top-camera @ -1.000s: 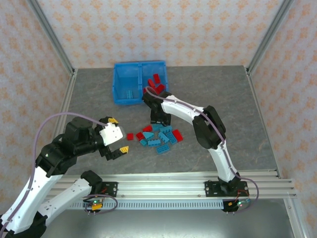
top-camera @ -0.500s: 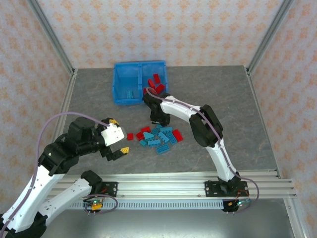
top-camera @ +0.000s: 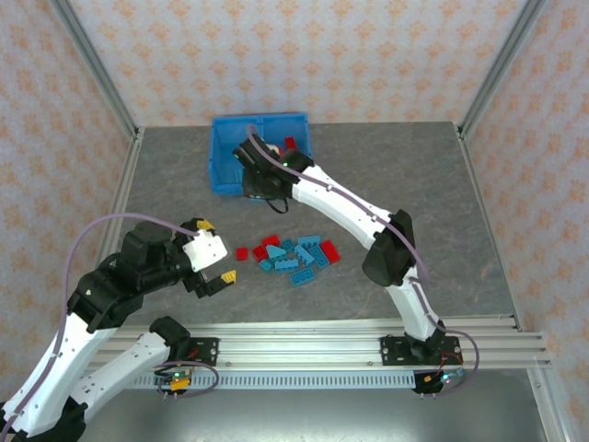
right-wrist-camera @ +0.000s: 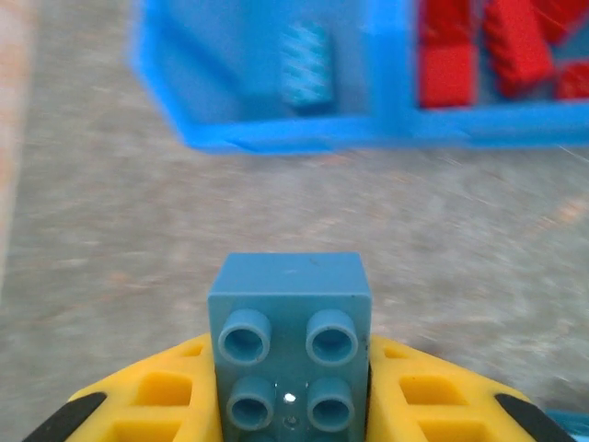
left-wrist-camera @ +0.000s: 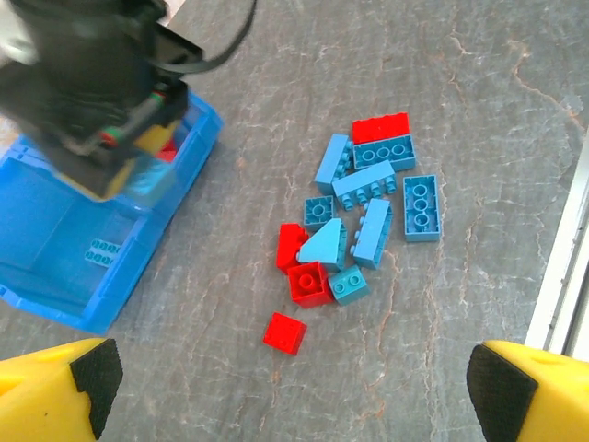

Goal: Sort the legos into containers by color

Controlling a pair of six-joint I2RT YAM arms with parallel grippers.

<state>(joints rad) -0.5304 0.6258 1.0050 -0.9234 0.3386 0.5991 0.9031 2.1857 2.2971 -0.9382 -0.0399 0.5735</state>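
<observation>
Right hand [right-wrist-camera: 291, 410], clamped on a small light-blue studded plastic brick [right-wrist-camera: 290, 336], has swung from the pile of red and blue bricks [top-camera: 294, 253] at the middle of the counter [top-camera: 442, 203] to the translucent blue plastic bin [top-camera: 224, 184] at the far edge. Release looks next. Left hand [top-camera: 220, 250] gapes empty.

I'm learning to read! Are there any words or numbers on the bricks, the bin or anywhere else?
No text can be read anywhere.
The studs on the light blue brick show no lettering.
The bin and the loose bricks show no print.
</observation>
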